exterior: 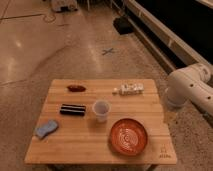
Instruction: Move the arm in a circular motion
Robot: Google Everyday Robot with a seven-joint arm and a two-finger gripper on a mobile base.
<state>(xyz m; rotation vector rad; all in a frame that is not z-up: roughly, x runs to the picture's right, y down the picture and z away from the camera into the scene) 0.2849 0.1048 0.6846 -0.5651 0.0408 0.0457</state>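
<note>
The arm [192, 85] is large and white, made of thick rounded tube segments. It comes in from the right edge, just beside the right end of the wooden table [60, 150]. A bulbous joint [176, 92] hangs near the table's far right corner, and another segment runs down to the right edge. The gripper is in view, just past the right edge of the table.
On the table lie a dark red object [76, 88], a white packet [129, 89], a black bar [72, 109], a pale cup [101, 110], an orange plate [128, 136] and a blue sponge [46, 128]. A blue cross [108, 51] marks the floor. A black object [122, 25] sits by the wall ledge.
</note>
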